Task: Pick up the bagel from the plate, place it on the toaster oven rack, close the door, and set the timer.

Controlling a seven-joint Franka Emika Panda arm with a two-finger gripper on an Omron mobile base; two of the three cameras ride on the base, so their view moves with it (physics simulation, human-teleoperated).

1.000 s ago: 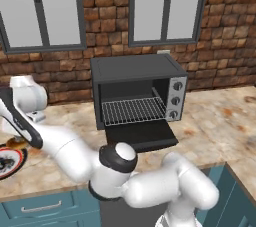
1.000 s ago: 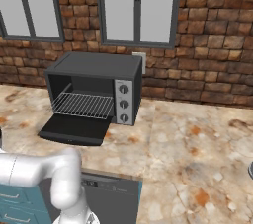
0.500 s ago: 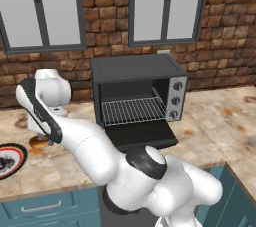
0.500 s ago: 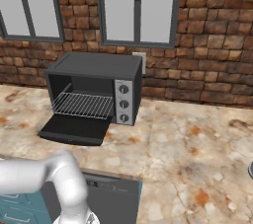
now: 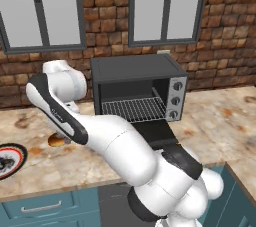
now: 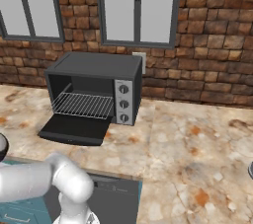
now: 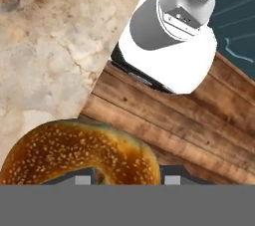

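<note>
The bagel [image 7: 79, 153], golden-brown and seeded, sits between my gripper's [image 7: 128, 177] two dark fingertips, which are shut on it. In the left base view the bagel [image 5: 56, 140] peeks out from behind my forearm, above the counter between the plate and the oven. The plate [image 5: 10, 158], white with a black rim and a red ring, lies at the far left with nothing on it. The toaster oven's door [image 5: 155, 132] hangs open, and the silver toaster oven rack [image 5: 132, 108] shows inside. From the right the rack [image 6: 84, 105] and the door [image 6: 74, 129] are in plain sight.
The dark toaster oven [image 6: 96, 67] stands against the brick wall, with three knobs [image 6: 123, 103] down its right side. Marbled counter [image 6: 188, 149] stretches to its right. Below the bagel, the hand view looks down on the counter's edge [image 7: 107, 65] and a wooden floor [image 7: 164, 125].
My arm has swung right, away from the plate and toward the oven, with the bagel in the gripper. The plate is left bare; oven, rack and door have not moved.
</note>
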